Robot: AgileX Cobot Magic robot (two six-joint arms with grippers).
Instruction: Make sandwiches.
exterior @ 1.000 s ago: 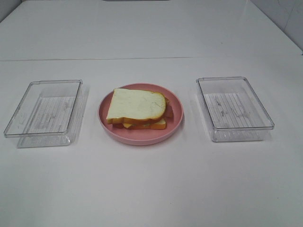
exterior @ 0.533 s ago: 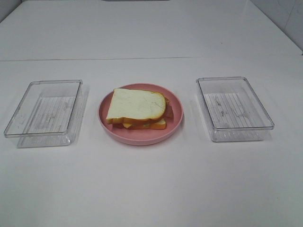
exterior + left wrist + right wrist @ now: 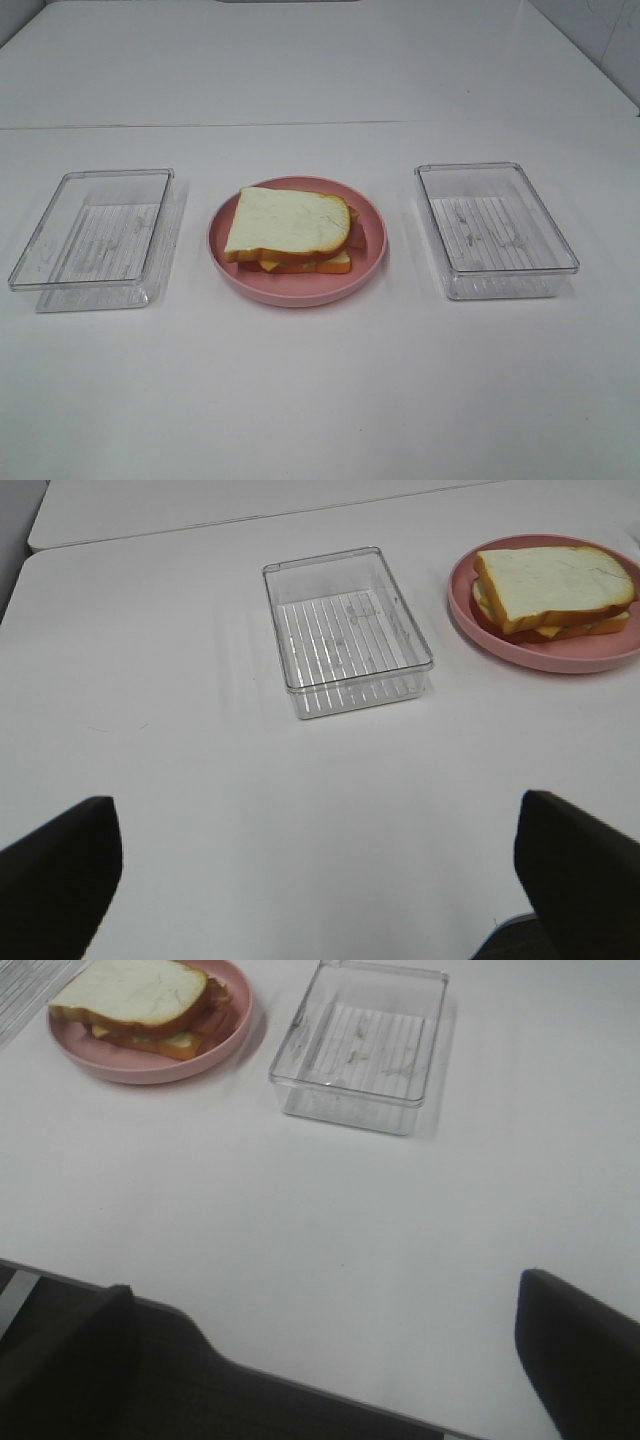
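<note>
Judging progress: the task looks finished or nearly so, since one stack stands assembled and nothing loose lies about.
Left tray: the clear left tray (image 3: 92, 238) sits at nine o'clock from the plate, apart from it, with nothing in it.
Sandwich: the sandwich (image 3: 290, 230) lies on the pink plate (image 3: 300, 290) at the middle of the table (image 3: 320, 400); a white bread slice tops it, another lies at the bottom, and yellow and reddish layers peek out between them.
Right tray: the clear right tray (image 3: 495, 230) sits at three o'clock from the plate, apart from it, also bare inside.
Left over: as a judgement, no ingredient remains to add; the top slice sits a little askew over the lower layers, so at most a nudge is left.
Left pincer: the left pincer (image 3: 320, 880) hangs back near the table's front edge, well away from the left tray, fingers spread wide and gripping nothing.
Right pincer: the right pincer (image 3: 320, 1360) likewise hangs back over the table's edge, far from the right tray, spread wide and carrying nothing.
High view: neither arm shows there.
</note>
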